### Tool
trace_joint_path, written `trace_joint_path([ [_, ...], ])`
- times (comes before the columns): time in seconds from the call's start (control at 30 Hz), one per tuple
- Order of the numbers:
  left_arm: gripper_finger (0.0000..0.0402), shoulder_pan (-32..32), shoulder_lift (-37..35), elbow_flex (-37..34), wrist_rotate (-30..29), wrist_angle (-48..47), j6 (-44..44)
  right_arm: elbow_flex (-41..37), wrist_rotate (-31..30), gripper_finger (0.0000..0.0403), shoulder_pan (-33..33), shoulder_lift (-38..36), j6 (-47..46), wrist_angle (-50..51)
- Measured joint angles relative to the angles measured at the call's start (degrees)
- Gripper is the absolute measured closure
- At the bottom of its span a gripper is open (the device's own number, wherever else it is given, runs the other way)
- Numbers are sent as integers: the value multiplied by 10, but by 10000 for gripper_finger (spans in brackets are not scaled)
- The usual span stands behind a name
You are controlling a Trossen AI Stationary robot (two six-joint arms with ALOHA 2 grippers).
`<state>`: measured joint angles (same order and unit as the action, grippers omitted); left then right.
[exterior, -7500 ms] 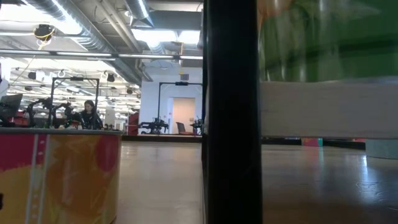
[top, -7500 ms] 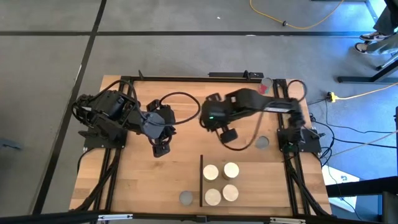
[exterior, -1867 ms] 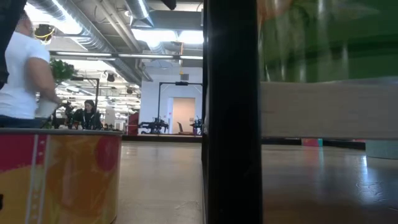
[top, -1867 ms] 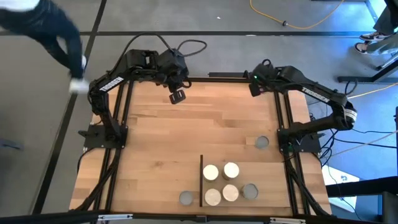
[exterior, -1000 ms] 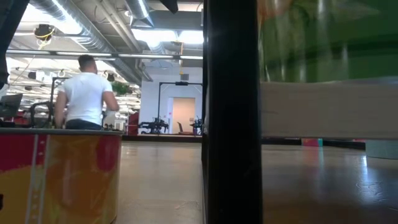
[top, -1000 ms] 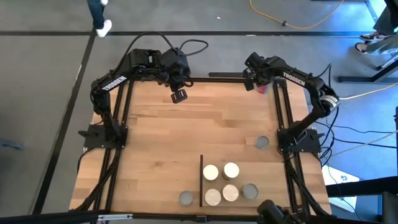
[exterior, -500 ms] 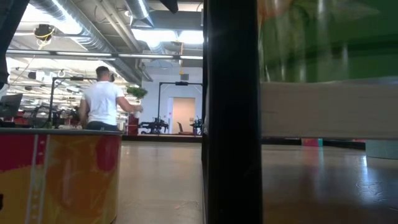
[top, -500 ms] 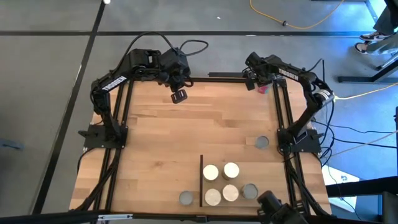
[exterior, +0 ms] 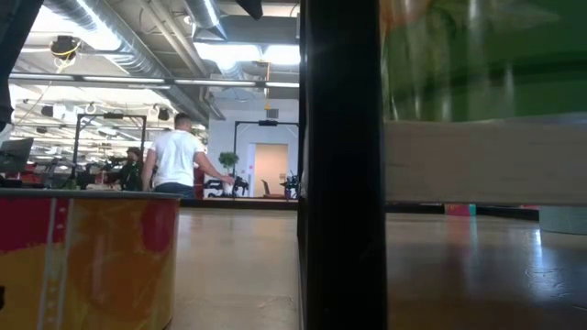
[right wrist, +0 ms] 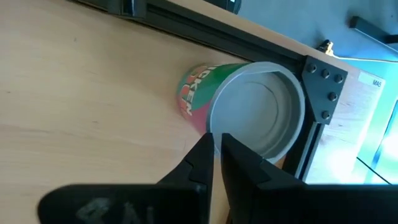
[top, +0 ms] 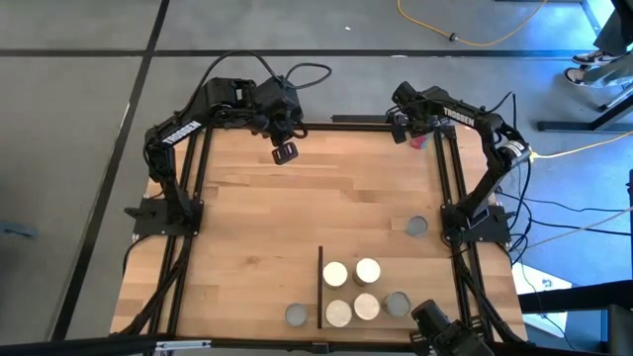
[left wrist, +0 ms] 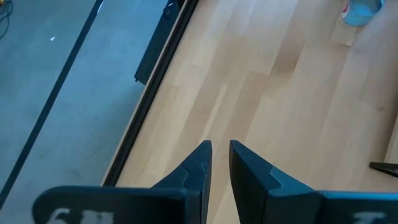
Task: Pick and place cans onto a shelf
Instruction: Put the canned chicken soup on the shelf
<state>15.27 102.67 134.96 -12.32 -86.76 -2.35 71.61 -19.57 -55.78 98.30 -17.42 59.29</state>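
Note:
A red-and-green can (right wrist: 249, 118) stands upright in the table's far right corner (top: 417, 139), against the black frame. My right gripper (right wrist: 216, 144) hovers over its rim, fingers nearly shut. My left gripper (top: 285, 151) waits slightly open at the far left, above bare wood (left wrist: 217, 149). Several cans (top: 352, 291) stand upright on the shelf (top: 425, 282), right of its black strip (top: 320, 287). One can (top: 296, 315) stands left of the strip, and another (top: 416, 226) stands near the right rail. My right gripper comes down steeply from above, and its nearly shut fingertips (right wrist: 205, 144) show over the silver rim (right wrist: 214, 121) of the upright can's top end. Whether they touch that rim, I cannot tell. The can stands upright on the table.
Black frame rails (top: 453, 198) run along both table sides and the far edge. A dark object (top: 440, 331) juts in at the near right. The low view is blocked by the black strip (exterior: 341, 165) and close cans. A person (exterior: 179, 160) walks far behind.
My right arm has swung a little toward the table's far right corner and sunk toward the upright can, its fingers still nearly shut. In the room behind, a person has walked toward the right. The dark object at the near right edge has come farther in.

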Motion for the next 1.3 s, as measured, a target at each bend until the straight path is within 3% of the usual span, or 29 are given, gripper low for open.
trace_joint_path([
  [1.3, 352, 0, 0, 0, 0, 0, -5, 0, 2, 370, -2, -1, 61, 3],
])
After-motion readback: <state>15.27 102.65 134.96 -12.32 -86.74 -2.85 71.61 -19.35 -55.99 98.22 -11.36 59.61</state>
